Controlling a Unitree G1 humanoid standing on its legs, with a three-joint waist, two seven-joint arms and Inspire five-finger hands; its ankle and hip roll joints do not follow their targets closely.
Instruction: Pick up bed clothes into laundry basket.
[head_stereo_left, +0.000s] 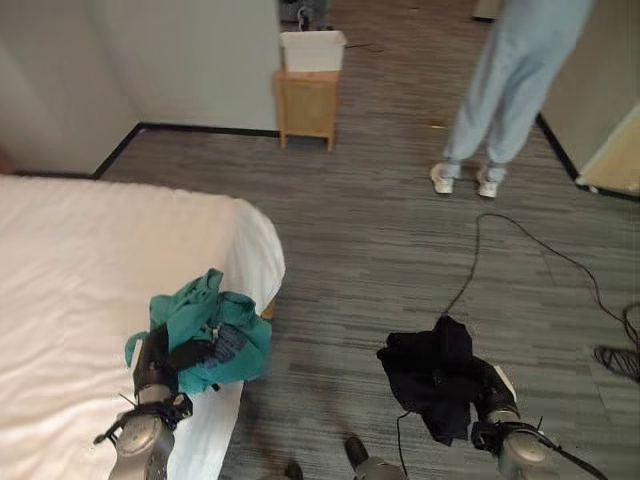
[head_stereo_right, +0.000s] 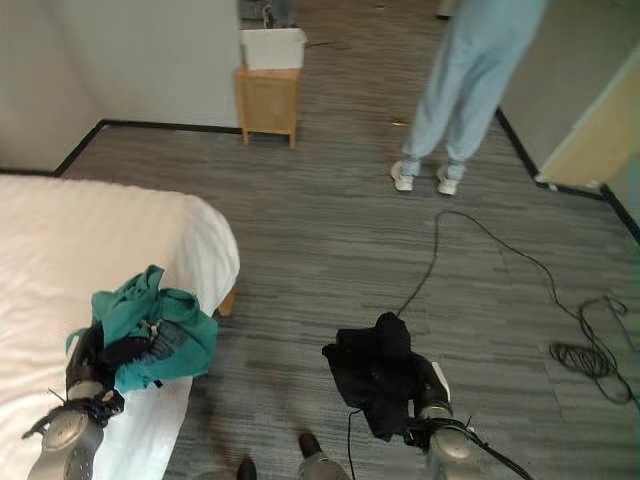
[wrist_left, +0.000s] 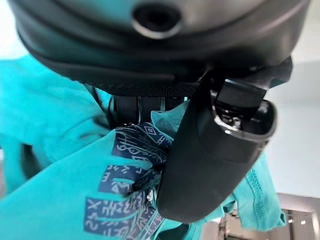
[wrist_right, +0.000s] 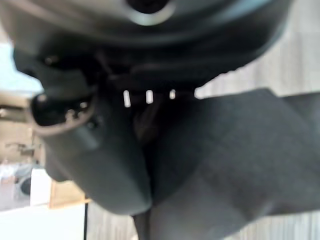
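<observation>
A teal garment with a dark blue print hangs bunched above the corner of the white bed. My left hand is shut on it, its thumb pressed into the teal cloth. A black garment hangs above the carpet, with my right hand shut on it; the dark cloth bunches against the thumb. A white basket stands on a small wooden table far across the room.
A person in light blue trousers stands at the back right. A black cable trails over the grey carpet, with a coil at the right. White walls with dark skirting enclose the far left.
</observation>
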